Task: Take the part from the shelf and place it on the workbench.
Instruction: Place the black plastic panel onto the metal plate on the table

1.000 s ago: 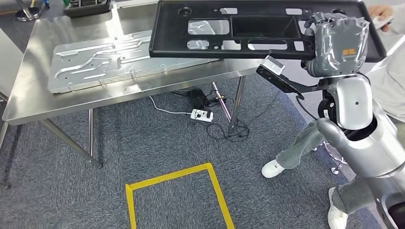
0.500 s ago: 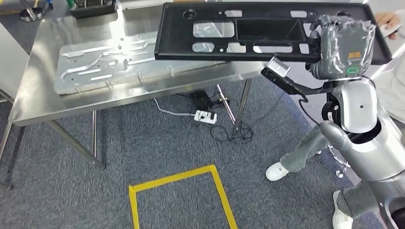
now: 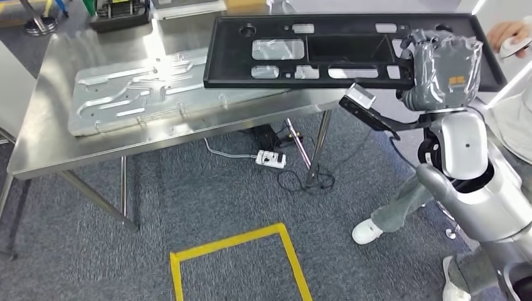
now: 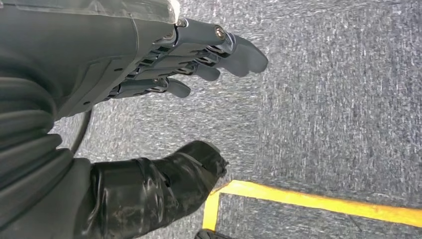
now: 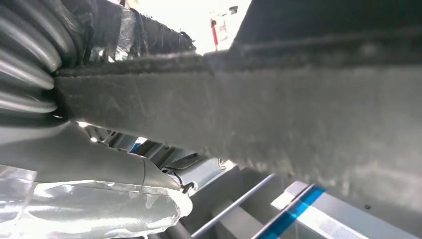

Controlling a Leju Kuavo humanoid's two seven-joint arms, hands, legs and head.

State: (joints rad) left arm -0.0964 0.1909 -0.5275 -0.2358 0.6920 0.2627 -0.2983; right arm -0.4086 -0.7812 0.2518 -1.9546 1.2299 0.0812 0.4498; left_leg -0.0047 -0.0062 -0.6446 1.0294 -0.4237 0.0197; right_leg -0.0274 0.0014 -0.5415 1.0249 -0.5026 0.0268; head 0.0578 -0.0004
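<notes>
While the black panel [image 3: 326, 47] is gripped at its right end by the right hand [image 3: 442, 66], its long axis overhangs the workbench [image 3: 56, 135]; left hand [image 4: 199, 59] hangs empty, fingers apart.

Head view: from high on the robot, facing forward and down over the steel table [image 3: 50, 135], the carpet and the yellow tape [image 3: 238, 238].
Left wrist view: close behind the left hand [image 4: 149, 89], facing the floor.
Right wrist view: pressed up against the black panel [image 5: 298, 124].
Shared: the tape [image 4: 318, 201]; the panel [image 3: 351, 47].
</notes>
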